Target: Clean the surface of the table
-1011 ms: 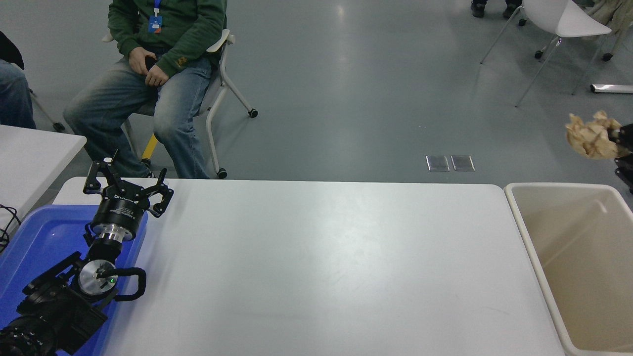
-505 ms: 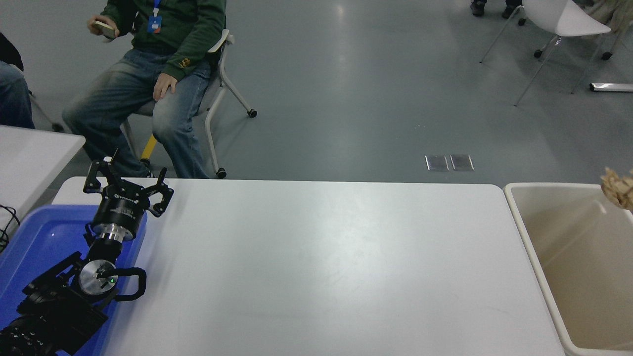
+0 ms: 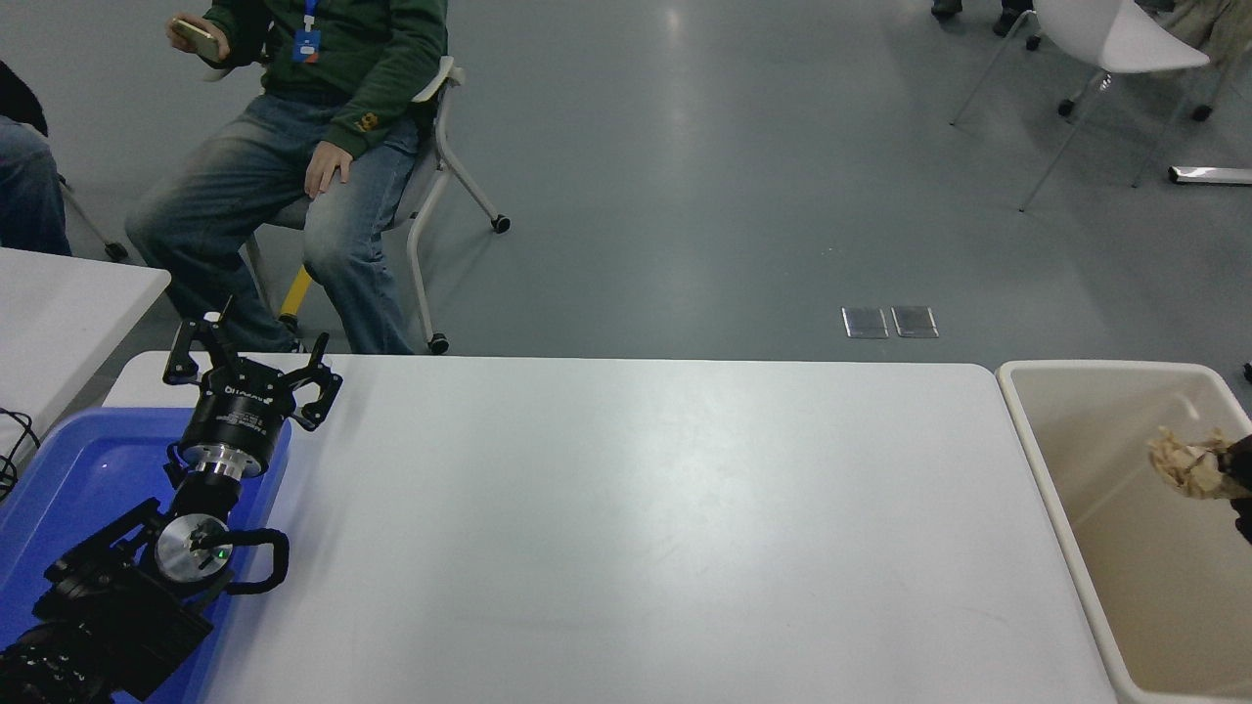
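The table surface (image 3: 636,508) is a wide white top with nothing lying on its bare middle. A ball of crumpled brown paper (image 3: 1185,463) hangs over the inside of the beige bin (image 3: 1027,430) at the right edge. Only a black sliver of my right gripper (image 3: 1236,467) shows at the picture's edge, shut on that paper. My left gripper (image 3: 252,358) is parked at the table's far left corner, open and holding nothing, with its arm lying over the blue tray (image 3: 68,469).
The beige bin stands right against the table's right end. A smaller white table (image 3: 59,303) is at the far left. A person in a green top sits on a chair (image 3: 435,147) beyond the far edge, holding a phone.
My right gripper has carried the crumpled paper down from above the floor beyond the bin to a spot over the bin's inside. The seated person raised a phone. The left arm stayed still.
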You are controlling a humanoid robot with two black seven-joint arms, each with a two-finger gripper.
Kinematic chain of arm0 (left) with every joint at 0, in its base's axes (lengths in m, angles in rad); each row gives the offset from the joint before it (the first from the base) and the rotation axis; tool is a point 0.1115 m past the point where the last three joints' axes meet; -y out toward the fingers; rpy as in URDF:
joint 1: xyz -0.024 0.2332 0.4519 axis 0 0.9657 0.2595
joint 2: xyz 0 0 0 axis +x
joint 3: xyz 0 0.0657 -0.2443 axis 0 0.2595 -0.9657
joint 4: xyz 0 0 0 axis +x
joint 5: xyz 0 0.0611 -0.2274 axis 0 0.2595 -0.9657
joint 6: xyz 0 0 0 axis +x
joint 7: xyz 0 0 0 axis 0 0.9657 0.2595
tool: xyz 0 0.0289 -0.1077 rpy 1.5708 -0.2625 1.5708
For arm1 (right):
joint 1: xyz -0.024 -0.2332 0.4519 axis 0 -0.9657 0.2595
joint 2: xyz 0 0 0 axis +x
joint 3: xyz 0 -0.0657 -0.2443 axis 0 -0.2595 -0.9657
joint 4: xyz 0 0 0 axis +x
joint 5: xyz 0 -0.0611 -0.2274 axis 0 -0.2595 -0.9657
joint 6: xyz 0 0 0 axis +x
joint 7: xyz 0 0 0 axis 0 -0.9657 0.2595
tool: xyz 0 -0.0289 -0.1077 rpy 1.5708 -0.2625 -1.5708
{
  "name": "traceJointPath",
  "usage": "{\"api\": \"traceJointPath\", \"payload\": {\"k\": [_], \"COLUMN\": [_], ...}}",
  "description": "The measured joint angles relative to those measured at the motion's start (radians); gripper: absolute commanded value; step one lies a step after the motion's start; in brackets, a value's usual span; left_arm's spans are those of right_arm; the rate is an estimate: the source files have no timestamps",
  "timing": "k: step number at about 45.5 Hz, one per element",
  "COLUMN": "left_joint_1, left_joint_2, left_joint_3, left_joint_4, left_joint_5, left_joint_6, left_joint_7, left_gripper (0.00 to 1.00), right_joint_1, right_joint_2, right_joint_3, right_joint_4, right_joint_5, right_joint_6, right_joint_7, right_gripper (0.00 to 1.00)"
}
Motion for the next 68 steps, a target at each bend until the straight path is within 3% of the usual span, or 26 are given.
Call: {"api": "traceJointPath", "payload": {"k": [17,55,56,60,61,68], "left_joint_1": [0.000,0.000,0.000,0.000,0.000,0.000], "left_joint_2": [0.000,0.000,0.000,0.000,0.000,0.000], "left_joint_3": [0.000,0.000,0.000,0.000,0.000,0.000], "left_joint_4": [0.000,0.000,0.000,0.000,0.000,0.000], "left_joint_5": [0.000,0.000,0.000,0.000,0.000,0.000], "left_joint_6": [0.000,0.000,0.000,0.000,0.000,0.000], "left_joint_7": [0.000,0.000,0.000,0.000,0.000,0.000], "left_gripper": [1.00,1.00,1.00,1.00,1.00,1.00], "right_joint_1": [0.004,0.039,0.040,0.041,0.041,0.042], "right_joint_2": [0.173,0.254,0.254,0.254,0.254,0.250], "right_joint_3": [-0.069,-0.099,-0.099,-0.099,-0.099,-0.098], "right_joint_4": [-0.201,-0.247,-0.247,-0.248,-0.248,-0.249], "right_joint_5": [-0.003,0.002,0.002,0.003,0.003,0.006], "right_joint_6": [-0.067,-0.217,-0.218,-0.221,-0.221,-0.223], "right_joint_7": [-0.004,-0.015,-0.015,-0.015,-0.015,-0.015], "right_gripper": [0.00,0.00,0.04,0.88,1.00,1.00]}}
